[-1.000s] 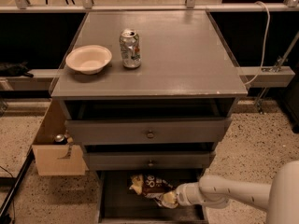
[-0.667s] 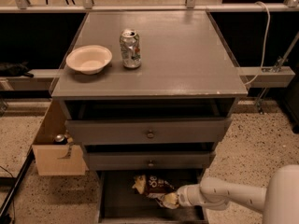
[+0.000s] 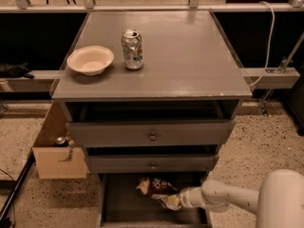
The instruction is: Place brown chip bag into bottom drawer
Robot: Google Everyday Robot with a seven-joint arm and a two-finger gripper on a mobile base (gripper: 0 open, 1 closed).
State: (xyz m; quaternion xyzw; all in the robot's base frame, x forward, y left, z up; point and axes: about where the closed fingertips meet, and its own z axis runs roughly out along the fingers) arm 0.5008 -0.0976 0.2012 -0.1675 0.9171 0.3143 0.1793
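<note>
— What differs from a second ago?

— Very little. The brown chip bag point(image 3: 153, 186) lies where it lay, on the dark floor of the open bottom drawer point(image 3: 122, 206), towards its far side and under the middle drawer's front point(image 3: 152, 163). The gripper point(image 3: 172, 202) stays at the bag's near right end, touching its pale corner. The white arm point(image 3: 219, 196) reaches in from the right as before, and the robot's rounded white body point(image 3: 281, 199) sits a shade further left.

— Is the gripper clamped on the bag?

— Yes, though the crumpled pale end and the gripper's tip merge together.

— What else is hard to see?

— The drawer's near edge is cut off by the bottom of the view, and the bag's lettering is unreadable. On the worktop point(image 3: 190, 56), the soda can point(image 3: 132, 49) and the bowl point(image 3: 90, 60) have not moved.
</note>
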